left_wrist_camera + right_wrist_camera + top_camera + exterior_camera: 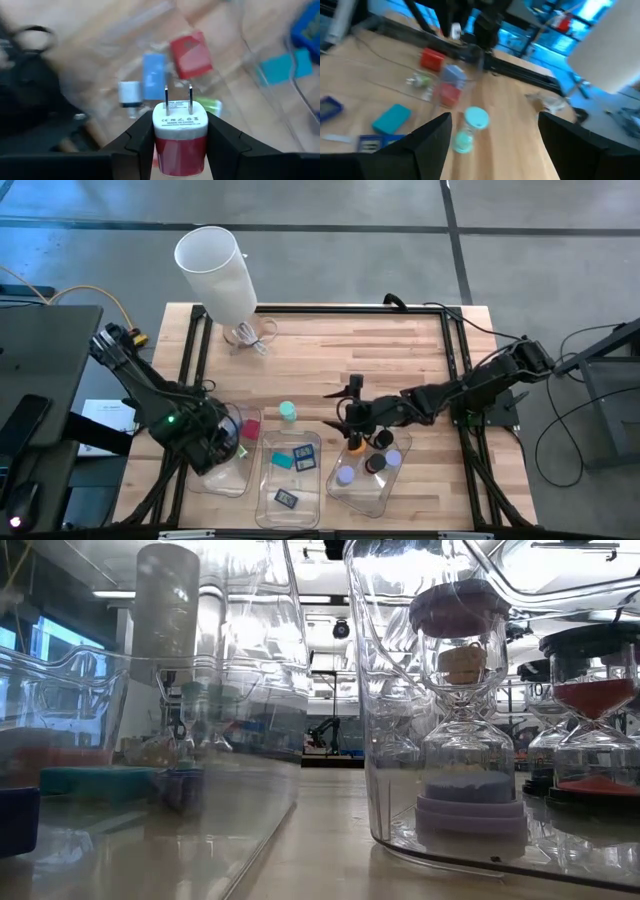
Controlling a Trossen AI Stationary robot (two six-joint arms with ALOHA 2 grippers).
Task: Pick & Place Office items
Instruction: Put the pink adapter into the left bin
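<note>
Three clear trays are sitting side by side along the near edge of the wooden table. The left tray is lying under the left gripper, which is clamping a red-and-white plug adapter, prongs pointing away from the wrist; below it, in the left wrist view, a second red cube, a blue block, a white piece and a green bit are showing, blurred. The middle tray is holding a teal block, a blue item and a small dark blue one. The right tray is carrying five hourglass timers: two purple-capped ones, two with black caps, and an orange one.

The right gripper is hovering with its fingers spread wide and nothing between them, above the rear of the right tray. A teal-capped timer is standing on the bare wood between the trays and the gripper, and a red cube is sitting inside the left tray.

A tall white cylinder is standing at the far left corner, with a cable coil by it. The low view is showing a workshop room beyond.
</note>
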